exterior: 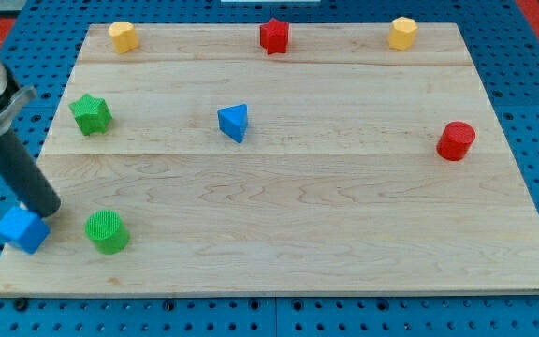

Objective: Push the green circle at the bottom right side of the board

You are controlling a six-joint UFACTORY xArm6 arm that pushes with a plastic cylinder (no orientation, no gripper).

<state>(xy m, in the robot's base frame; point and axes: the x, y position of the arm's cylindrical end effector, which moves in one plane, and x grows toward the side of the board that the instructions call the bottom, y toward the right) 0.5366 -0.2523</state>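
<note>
The green circle (108,231) lies on the wooden board (344,234) near its bottom left corner. My tip (48,210) is at the end of the dark rod that comes in from the view's upper left. It stands just left of the green circle, a small gap apart, and right above a blue cube (21,229) at the board's bottom left edge; it looks to touch the cube's top corner.
A green star (91,113) lies at the left, a blue triangle (234,122) in the middle, a red circle (456,140) at the right. Along the top edge lie a yellow block (123,36), a red star (274,36) and another yellow block (402,33).
</note>
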